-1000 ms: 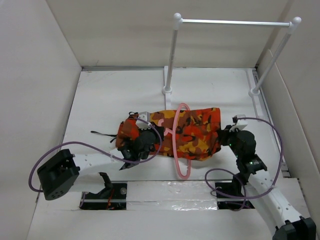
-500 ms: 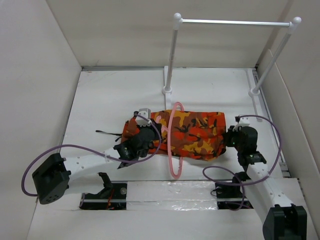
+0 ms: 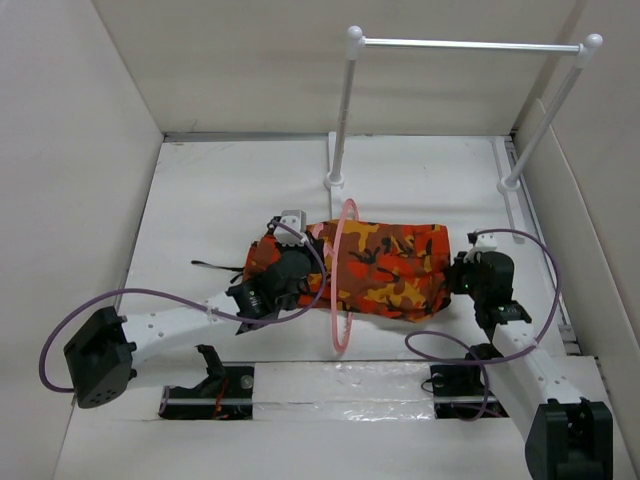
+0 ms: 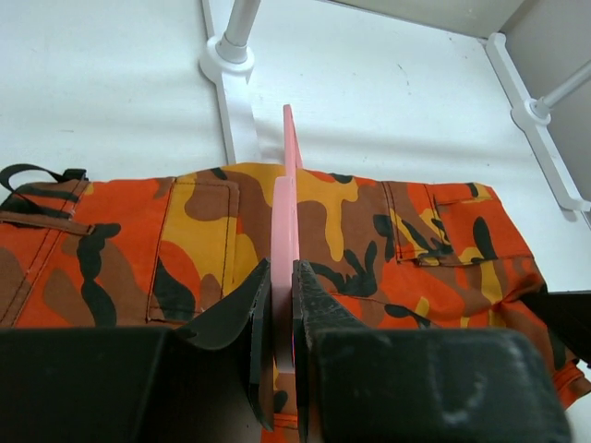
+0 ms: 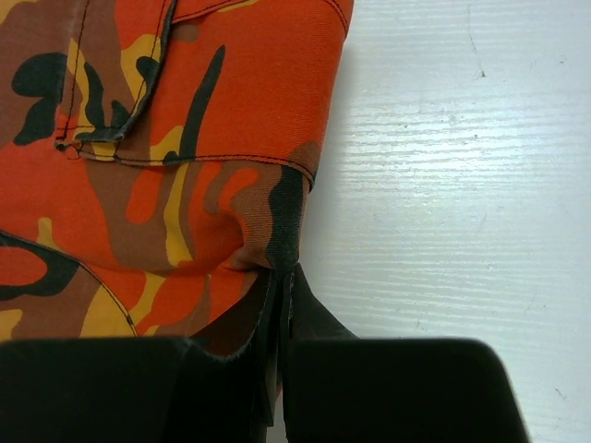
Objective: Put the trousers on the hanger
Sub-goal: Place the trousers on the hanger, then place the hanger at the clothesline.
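Trousers: folded into a compact block and lying flat on the white table, between my two arms and near the middle of the surface. Print is orange, red, yellow and dark brown camouflage.
Hanger: thin, pink, standing on edge across the middle of the trousers. From my left wrist it shows edge-on. I cannot tell whether any cloth passes through its loop.
Left gripper: jaws clamped on the narrow edge of the hanger, both fingers touching the pink plastic, just above the fabric.
Right gripper: jaws pinched together on a fold at the right-hand edge of the trousers. The cloth puckers where the fingertips meet it.
Drawstrings: black, trailing on the table beyond the left end of the trousers.
Rail stand: white posts with a silver bar across the top, at the far side of the table. Its left foot sits near the far edge of the trousers, not touching them.
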Tool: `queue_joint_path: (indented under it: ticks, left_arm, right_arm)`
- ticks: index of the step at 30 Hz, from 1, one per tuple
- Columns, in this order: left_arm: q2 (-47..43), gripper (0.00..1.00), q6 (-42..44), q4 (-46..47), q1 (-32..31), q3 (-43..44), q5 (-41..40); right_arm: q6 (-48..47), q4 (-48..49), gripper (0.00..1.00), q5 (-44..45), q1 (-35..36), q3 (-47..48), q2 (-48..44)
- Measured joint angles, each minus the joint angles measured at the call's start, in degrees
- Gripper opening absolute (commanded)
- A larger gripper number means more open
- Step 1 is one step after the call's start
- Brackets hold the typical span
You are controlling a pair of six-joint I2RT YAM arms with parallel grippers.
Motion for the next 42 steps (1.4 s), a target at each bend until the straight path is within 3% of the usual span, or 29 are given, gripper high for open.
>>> queue_joint_path:
  ticks: [5,9,10,13,15,16,18,19,20,23,24,25,28,30,34,42]
  left_arm:
    - [-0.1,0.0,1.5,-0.3,0.0,1.2,0.2]
    - [-0.1,0.0,2.1,-0.1,0.0,2.4,0.8]
    - [-0.1,0.0,2.2,0.0,0.0,2.8,1.0]
    - [-0.1,0.0,2.6,0.3,0.0,4.2,1.4]
    - [-0.1,0.0,3.0,0.2,0.0,5.4,1.8]
    - [0.0,0.0,3.4,0.1,0.0,6.3,2.1]
    - [0.0,0.0,4.3,0.0,-0.2,8.4,2.3]
    - [0.1,0.0,5.1,-0.1,-0.5,9.6,2.3]
    - [0.1,0.0,5.8,0.0,-0.7,10.8,2.3]
    - [0.2,0.0,7.8,-0.3,-1.1,14.6,2.4]
    - [0.2,0.0,8.4,-0.3,-1.1,15.8,2.5]
    - [0.3,0.0,8.9,-0.3,-1.1,16.9,2.8]
    - [0.7,0.0,10.7,-0.3,-1.1,19.9,3.0]
    - [1.2,0.0,11.8,-0.4,-1.1,21.9,3.2]
    - [2.4,0.0,13.4,-0.9,-1.2,25.3,4.3]
    - [4.7,0.0,18.6,-0.8,-6.3,29.6,3.4]
  right_arm:
    - [0.0,0.3,0.05,-0.9,0.0,0.0,0.1]
    - [-0.4,0.4,0.43,-2.6,0.0,0.4,-0.1]
    - [-0.7,0.3,0.59,-3.1,0.0,0.8,-0.3]
    - [-1.6,-1.5,0.75,-5.4,-0.4,3.7,-2.0]
    - [-2.2,-3.0,0.76,-7.2,-0.4,7.0,-4.0]
    - [-2.4,-3.6,0.72,-8.1,-0.1,8.8,-5.1]
    - [-2.8,-4.7,0.42,-8.9,1.6,12.6,-7.5]
    - [-2.8,-5.0,0.08,-9.4,3.1,14.5,-8.5]
    - [-2.7,-5.0,0.0,-9.6,5.3,16.4,-9.1]
    - [0.0,-3.2,0.0,-9.9,15.2,20.6,-9.2]
    - [1.1,-1.9,0.06,-9.5,19.6,21.3,-8.6]
    - [2.2,-0.6,0.32,-8.9,24.1,21.9,-7.6]
    - [5.0,1.7,0.74,-5.7,36.9,23.9,-3.2]
    - [6.2,2.6,0.84,-1.9,43.4,25.7,0.3]
    - [8.3,4.5,0.84,3.3,51.6,28.7,5.9]
    - [14.9,11.8,0.78,8.0,51.3,28.8,9.6]
